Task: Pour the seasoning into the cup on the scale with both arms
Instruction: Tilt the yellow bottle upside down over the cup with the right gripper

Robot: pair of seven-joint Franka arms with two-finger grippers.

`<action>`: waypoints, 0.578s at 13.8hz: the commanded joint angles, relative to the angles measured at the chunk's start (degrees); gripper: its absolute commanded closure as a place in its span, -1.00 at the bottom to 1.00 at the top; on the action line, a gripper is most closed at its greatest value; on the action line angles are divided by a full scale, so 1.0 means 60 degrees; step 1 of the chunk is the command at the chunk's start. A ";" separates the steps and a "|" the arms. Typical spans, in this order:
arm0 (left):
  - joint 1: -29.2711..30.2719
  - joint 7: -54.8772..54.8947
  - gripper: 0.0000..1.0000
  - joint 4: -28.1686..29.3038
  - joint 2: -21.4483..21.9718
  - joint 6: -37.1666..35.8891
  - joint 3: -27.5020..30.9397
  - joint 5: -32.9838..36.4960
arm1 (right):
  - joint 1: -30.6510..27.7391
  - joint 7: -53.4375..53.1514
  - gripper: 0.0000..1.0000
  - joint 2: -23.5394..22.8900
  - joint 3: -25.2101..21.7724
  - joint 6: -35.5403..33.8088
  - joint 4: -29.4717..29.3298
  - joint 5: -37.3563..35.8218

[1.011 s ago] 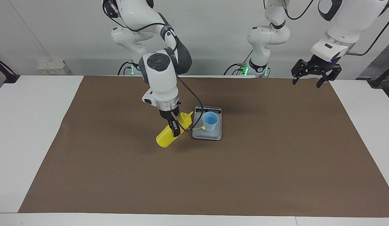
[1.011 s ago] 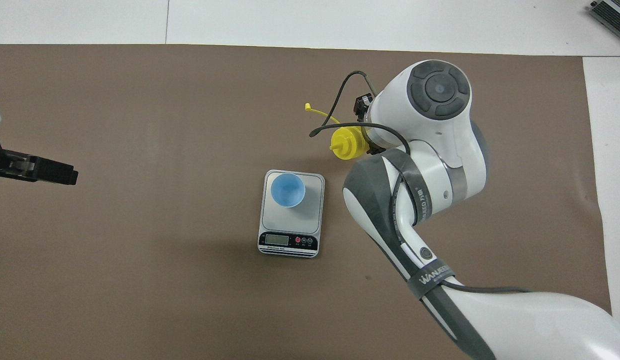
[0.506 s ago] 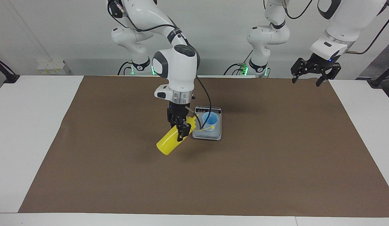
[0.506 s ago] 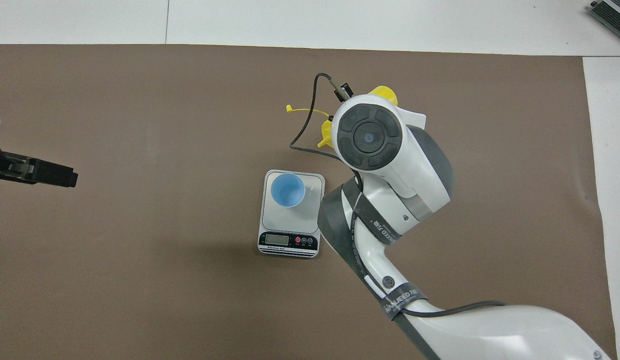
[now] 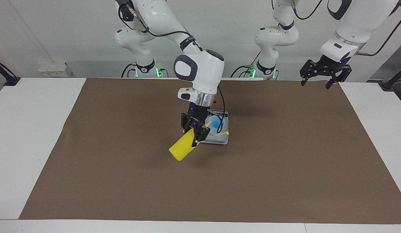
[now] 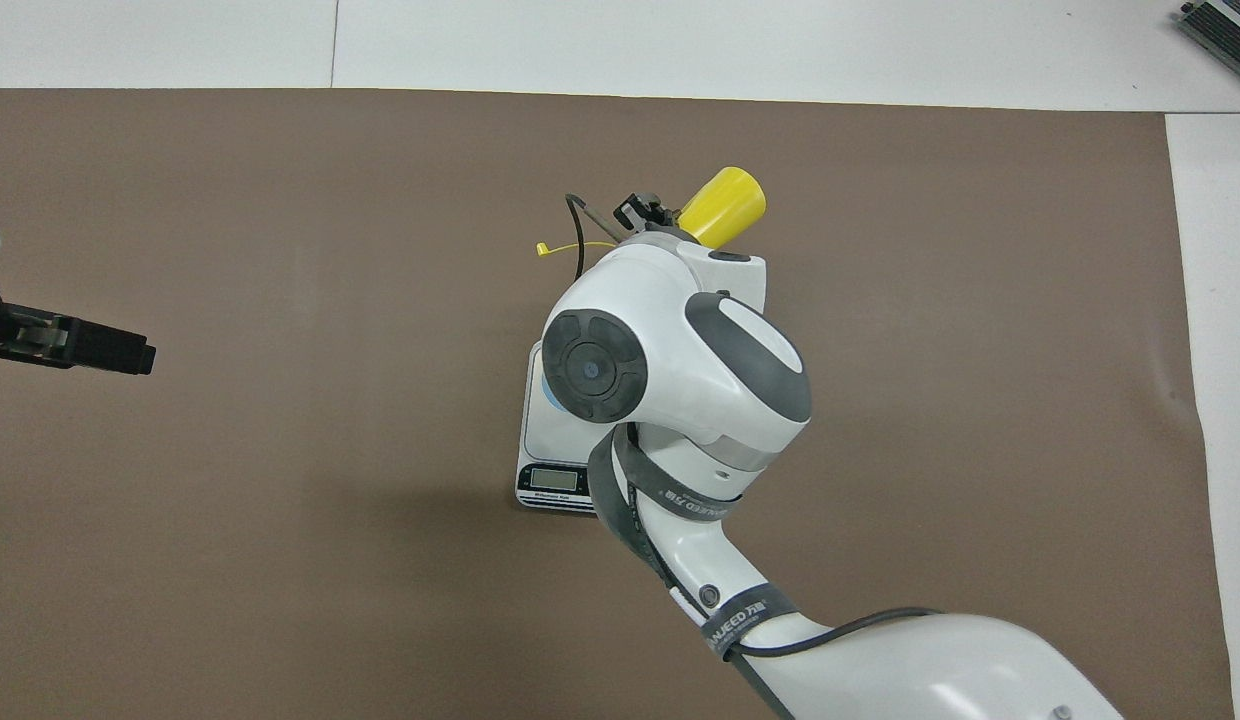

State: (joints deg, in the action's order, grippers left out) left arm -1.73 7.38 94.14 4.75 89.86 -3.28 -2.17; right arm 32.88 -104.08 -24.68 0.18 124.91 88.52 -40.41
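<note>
Under right arm (image 6: 680, 370), cup (image 6: 550, 392) mostly hidden

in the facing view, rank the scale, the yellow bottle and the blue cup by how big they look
Largest to smallest, as seen:
1. yellow bottle, held tilted by the right gripper
2. scale, partly hidden
3. blue cup, partly hidden

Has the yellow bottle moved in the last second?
Yes. The right gripper has turned the bottle and moved it a little.
</note>
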 commanded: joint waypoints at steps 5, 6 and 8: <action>0.0171 0.0103 -1.00 0.0203 0.0249 -0.0109 -0.0069 -0.0122 | 0.0699 -0.1109 1.00 -0.0369 -0.0030 -0.0425 0.0041 -0.2155; 0.0156 0.0103 -1.00 0.0203 0.0249 -0.0109 -0.0069 -0.0122 | 0.0817 -0.1241 1.00 -0.0369 -0.0030 -0.0674 0.0144 -0.2374; 0.0156 0.0103 -1.00 0.0189 0.0249 -0.0109 -0.0084 -0.0122 | 0.1080 -0.1359 1.00 -0.0384 -0.0030 -0.0894 0.0160 -0.2755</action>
State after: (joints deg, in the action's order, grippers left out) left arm -1.73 7.38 94.14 4.75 89.85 -3.28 -2.17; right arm 38.00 -110.21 -27.57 0.16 120.95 88.93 -53.57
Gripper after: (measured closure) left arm 0.000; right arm 0.449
